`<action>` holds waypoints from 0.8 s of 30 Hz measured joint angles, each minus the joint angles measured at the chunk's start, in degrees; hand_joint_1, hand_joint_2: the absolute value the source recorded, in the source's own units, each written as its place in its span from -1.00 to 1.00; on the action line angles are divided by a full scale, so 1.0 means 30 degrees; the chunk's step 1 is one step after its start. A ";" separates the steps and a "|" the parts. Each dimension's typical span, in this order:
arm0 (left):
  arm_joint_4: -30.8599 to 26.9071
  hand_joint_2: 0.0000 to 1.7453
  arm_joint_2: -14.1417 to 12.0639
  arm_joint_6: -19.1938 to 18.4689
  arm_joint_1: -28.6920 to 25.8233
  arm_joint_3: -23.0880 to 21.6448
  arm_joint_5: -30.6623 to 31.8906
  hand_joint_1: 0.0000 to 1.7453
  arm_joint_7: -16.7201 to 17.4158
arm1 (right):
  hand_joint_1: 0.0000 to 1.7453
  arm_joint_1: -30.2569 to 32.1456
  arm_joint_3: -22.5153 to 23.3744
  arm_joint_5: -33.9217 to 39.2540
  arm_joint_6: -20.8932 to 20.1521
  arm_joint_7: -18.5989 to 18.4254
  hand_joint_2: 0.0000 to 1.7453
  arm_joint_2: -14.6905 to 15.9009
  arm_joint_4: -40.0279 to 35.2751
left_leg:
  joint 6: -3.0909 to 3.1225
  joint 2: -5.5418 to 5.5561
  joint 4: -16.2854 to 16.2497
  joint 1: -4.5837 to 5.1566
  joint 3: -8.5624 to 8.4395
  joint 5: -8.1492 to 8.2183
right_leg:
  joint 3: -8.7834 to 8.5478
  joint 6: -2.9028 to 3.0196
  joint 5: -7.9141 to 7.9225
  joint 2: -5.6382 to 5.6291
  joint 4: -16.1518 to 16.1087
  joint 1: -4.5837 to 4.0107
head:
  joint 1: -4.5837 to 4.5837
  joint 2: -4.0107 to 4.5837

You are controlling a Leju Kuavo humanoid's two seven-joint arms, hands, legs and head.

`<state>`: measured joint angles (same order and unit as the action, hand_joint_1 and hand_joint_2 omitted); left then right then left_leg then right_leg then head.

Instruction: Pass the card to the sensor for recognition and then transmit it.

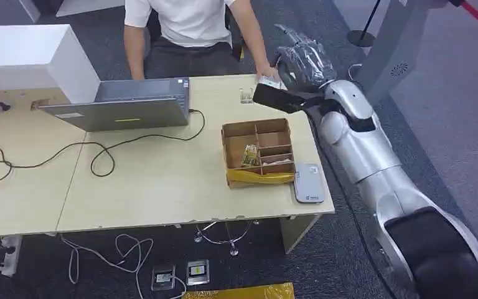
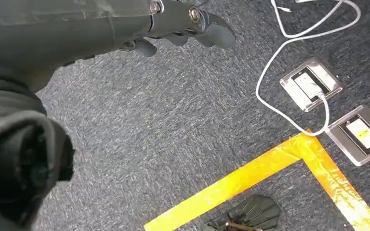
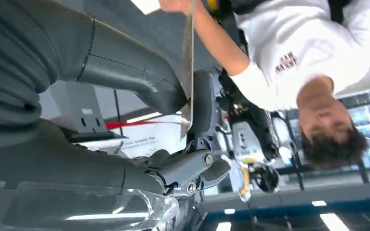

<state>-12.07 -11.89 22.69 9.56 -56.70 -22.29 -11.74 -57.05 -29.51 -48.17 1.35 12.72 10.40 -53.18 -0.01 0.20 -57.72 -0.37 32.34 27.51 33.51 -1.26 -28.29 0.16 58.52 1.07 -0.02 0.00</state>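
Note:
My right hand (image 1: pixel 303 60), wrapped in clear plastic, reaches past the table's far right corner. In the right wrist view its thumb (image 3: pixel 139 82) and a finger pinch a thin card (image 3: pixel 188 72), seen edge-on. A seated person's hand (image 3: pixel 173 5) rests at the table's far right corner, beyond the card; in the head view that hand (image 1: pixel 264 73) appears beside mine at the table's far edge. The grey sensor pad (image 1: pixel 308 182) lies flat on the table's right side, nearer me than my hand. My left hand (image 2: pixel 183 29) hangs over the carpet, fingers loosely apart, holding nothing.
A cardboard divider box (image 1: pixel 274 134) with a few cards inside stands left of the sensor. A laptop (image 1: pixel 124 103), a white box (image 1: pixel 31 59) and black cables (image 1: pixel 99 156) occupy the table's left. Floor sockets (image 2: pixel 310 84), white cable and yellow tape (image 2: pixel 270 166) lie below.

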 joint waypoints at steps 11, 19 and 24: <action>0.0000 -1.00 -0.0014 -0.0721 0.0251 -0.0015 0.0648 -1.00 -0.0007 | 1.00 -0.2086 -0.0160 -0.0486 -0.0335 0.1142 1.00 -0.0522 0.1772 | 0.0000 0.0007 0.0002 -0.0006 0.0007 -0.0002 | -0.0003 0.0001 0.0000 0.0009 0.0001 -0.0003 | -0.0007 0.0000; 0.0000 -1.00 -0.0182 -0.1180 0.0735 -0.0044 0.0838 -1.00 0.0291 | 1.00 -0.3889 -0.0496 -0.1196 -0.1975 0.0443 1.00 -0.2012 0.5954 | -0.0003 0.0010 0.0002 -0.0030 0.0011 -0.0002 | -0.0003 0.0004 -0.0002 0.0009 0.0008 -0.0027 | 0.0000 0.0000; 0.0000 -1.00 -0.0292 -0.1239 0.0756 -0.0044 0.0772 -1.00 0.0292 | 1.00 -0.4341 -0.1057 -0.2186 -0.2324 -0.0547 1.00 -0.3002 0.7666 | -0.0004 0.0009 0.0002 -0.0031 0.0014 0.0000 | 0.0003 0.0007 -0.0006 0.0008 0.0005 -0.0028 | 0.0000 0.0000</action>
<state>-12.07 -12.76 18.97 11.83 -56.83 -19.98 -10.86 -70.08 -32.68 -54.73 -5.62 11.08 1.40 -30.18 -0.02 0.23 -57.71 -0.46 32.39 27.51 33.52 -1.24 -28.30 0.18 58.53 0.99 -0.02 0.00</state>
